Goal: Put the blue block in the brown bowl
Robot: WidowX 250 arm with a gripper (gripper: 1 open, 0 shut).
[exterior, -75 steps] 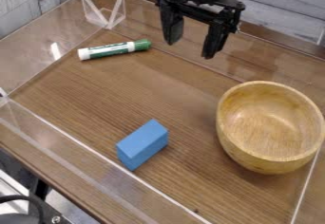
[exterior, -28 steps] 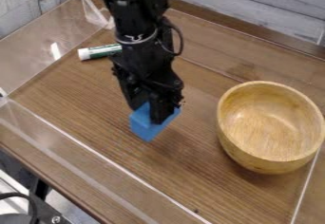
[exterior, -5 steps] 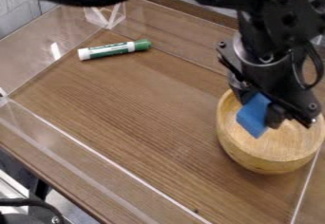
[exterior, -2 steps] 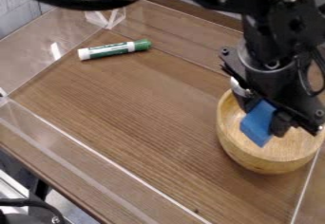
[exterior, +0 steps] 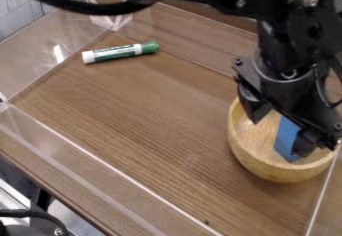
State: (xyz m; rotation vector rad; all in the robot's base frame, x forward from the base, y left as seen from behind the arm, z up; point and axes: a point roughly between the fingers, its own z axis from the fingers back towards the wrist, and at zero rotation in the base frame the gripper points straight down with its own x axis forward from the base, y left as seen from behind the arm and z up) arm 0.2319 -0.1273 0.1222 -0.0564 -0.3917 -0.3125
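Your pincer has just gone from clamped to spread: a moment ago its fingers were pinched on the block, and now they stand apart on either side of it. The block sits lower than it did a second ago, down inside the bowl toward its right half, upright on end or nearly so, with the dark fingers close around it. Whether it rests on the bowl's floor or leans on a finger, you cannot tell from this angle, since the arm hides much of the bowl.

By the look of it, the drop is made and the task is all but done. What remains for you is to lift straight up and clear, without dragging the block over the rim. The marker lies far off on the table, untouched.
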